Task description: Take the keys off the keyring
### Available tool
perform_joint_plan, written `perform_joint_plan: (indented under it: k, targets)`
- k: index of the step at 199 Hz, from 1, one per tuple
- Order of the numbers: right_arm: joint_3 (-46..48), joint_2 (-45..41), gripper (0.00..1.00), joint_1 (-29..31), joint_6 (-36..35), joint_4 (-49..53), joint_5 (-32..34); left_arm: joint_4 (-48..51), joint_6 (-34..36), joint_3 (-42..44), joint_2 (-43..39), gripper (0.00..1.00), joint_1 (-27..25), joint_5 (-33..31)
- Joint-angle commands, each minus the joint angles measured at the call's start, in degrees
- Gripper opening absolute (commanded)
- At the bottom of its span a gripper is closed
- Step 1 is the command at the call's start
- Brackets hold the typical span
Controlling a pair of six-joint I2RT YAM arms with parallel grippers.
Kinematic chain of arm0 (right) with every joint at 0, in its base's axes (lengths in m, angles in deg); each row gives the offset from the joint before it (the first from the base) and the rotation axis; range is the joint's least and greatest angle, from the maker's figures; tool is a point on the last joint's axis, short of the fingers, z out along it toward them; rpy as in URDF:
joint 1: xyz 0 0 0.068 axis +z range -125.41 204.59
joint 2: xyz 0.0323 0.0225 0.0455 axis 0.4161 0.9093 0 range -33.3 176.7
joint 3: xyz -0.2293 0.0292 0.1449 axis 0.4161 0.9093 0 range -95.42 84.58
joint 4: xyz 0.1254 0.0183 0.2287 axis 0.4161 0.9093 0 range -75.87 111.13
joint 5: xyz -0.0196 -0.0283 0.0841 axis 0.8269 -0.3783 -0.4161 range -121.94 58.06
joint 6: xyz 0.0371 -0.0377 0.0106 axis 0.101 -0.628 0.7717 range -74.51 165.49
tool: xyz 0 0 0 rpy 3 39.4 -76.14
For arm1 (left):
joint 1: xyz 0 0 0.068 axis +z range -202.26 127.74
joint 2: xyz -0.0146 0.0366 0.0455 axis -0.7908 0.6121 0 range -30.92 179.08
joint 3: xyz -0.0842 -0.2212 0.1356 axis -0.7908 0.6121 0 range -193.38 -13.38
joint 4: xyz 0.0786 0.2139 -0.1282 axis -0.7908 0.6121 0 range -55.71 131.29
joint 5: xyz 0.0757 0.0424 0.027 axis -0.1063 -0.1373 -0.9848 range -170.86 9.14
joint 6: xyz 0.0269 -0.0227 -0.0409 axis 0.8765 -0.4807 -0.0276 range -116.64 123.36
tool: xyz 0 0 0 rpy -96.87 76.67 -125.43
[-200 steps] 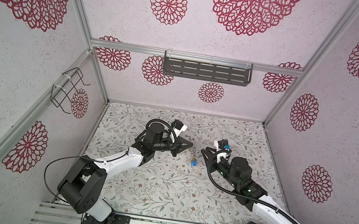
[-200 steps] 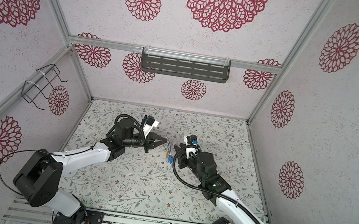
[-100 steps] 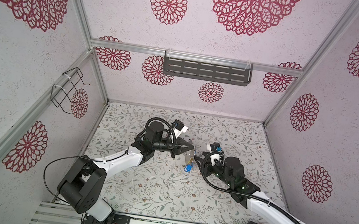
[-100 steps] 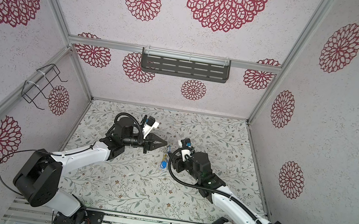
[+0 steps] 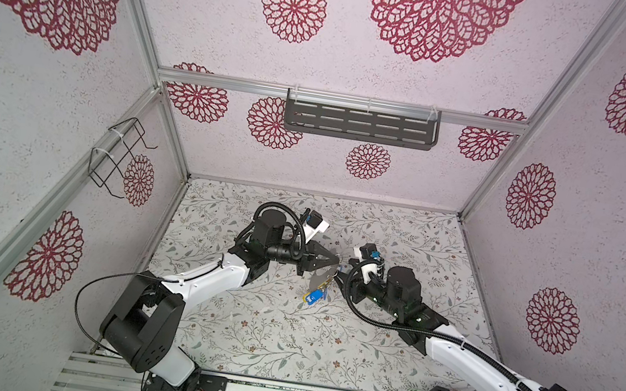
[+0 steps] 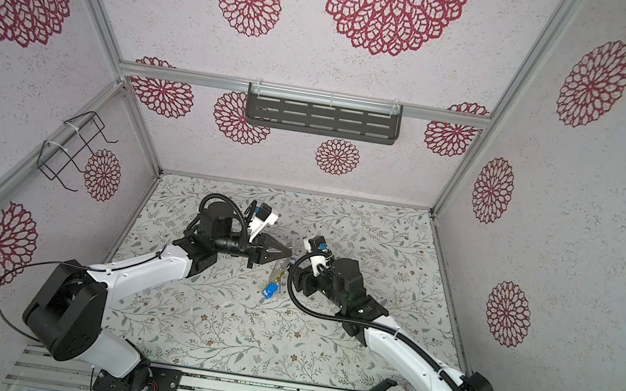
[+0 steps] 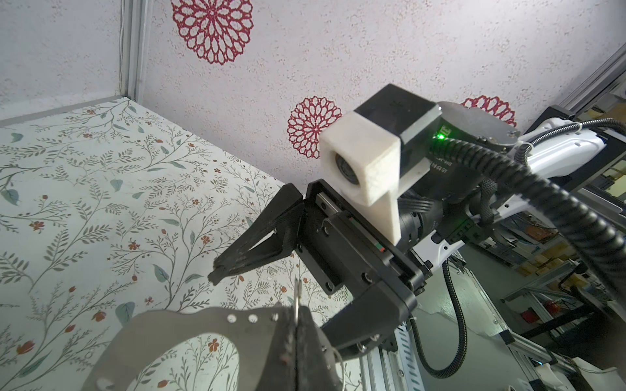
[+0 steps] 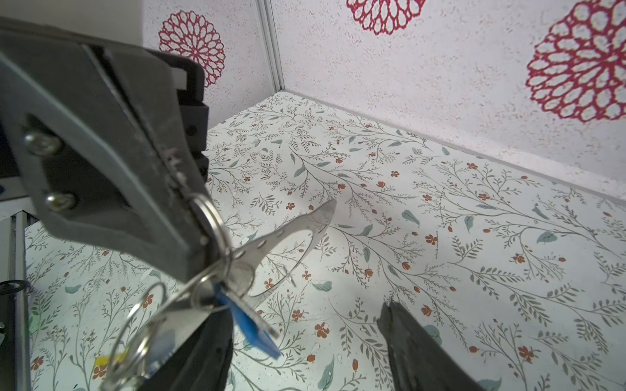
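Clamping the keyring (image 7: 189,321) in our clenched left fingers (image 5: 318,259) above the middle of the desk (image 5: 242,320), we let the keys (image 5: 314,295) dangle clear so our spread, empty right fingers (image 7: 257,243) can reach them.

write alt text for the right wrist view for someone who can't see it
The left gripper is shut on the edge of the keyring, a flat grey plate held over the floral table. A bunch of keys with a blue tag dangles beneath it, in front of the right gripper, whose fingers stand open.
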Motion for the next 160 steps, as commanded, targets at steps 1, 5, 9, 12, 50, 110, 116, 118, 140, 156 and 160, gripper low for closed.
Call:
perform_joint_plan:
  k: [1,5,9,12,50,110,116,118,140,156,160]
  targets:
    - [-3.1,0.1,0.72,0.3,-2.3,-2.6,-0.9,2.0,2.8,-1.7,-0.7,0.00,0.3,1.5]
    - [-3.2,0.3,0.72,0.3,-2.3,-2.6,-1.0,2.0,2.9,-1.8,-0.7,0.00,0.3,1.5]
    - [-3.4,0.4,0.71,0.3,-2.3,-2.7,-1.3,2.0,3.0,-1.8,-0.7,0.00,0.3,1.6]
    - [-3.5,0.6,0.71,0.3,-2.3,-2.7,-1.4,2.0,3.0,-1.8,-0.7,0.00,0.3,1.5]
    - [-4.6,2.5,0.61,0.2,-2.0,-3.4,-2.6,2.1,3.0,-2.0,-0.5,0.00,0.4,1.8]
    - [-3.9,1.6,0.27,0.3,-2.1,-4.3,-2.1,3.2,3.7,-1.8,-0.8,0.00,0.5,1.7]
    - [-3.9,1.4,0.25,0.3,-2.1,-4.1,-2.1,3.2,3.7,-1.8,-0.8,0.00,0.6,1.6]
    - [-3.8,1.4,0.25,0.3,-2.0,-4.1,-2.0,3.2,3.7,-1.8,-0.8,0.00,0.6,1.6]
    - [-3.4,0.6,0.17,0.3,-1.8,-3.4,-1.5,3.2,3.8,-1.8,-0.8,0.00,0.7,1.3]
    - [-3.0,-0.3,0.09,0.3,-1.7,-2.6,-0.5,3.3,3.8,-1.7,-0.8,0.00,0.7,0.4]
    - [-2.9,-0.5,0.07,0.3,-1.7,-2.4,-0.2,3.5,3.9,-1.8,-0.8,0.00,0.8,0.1]
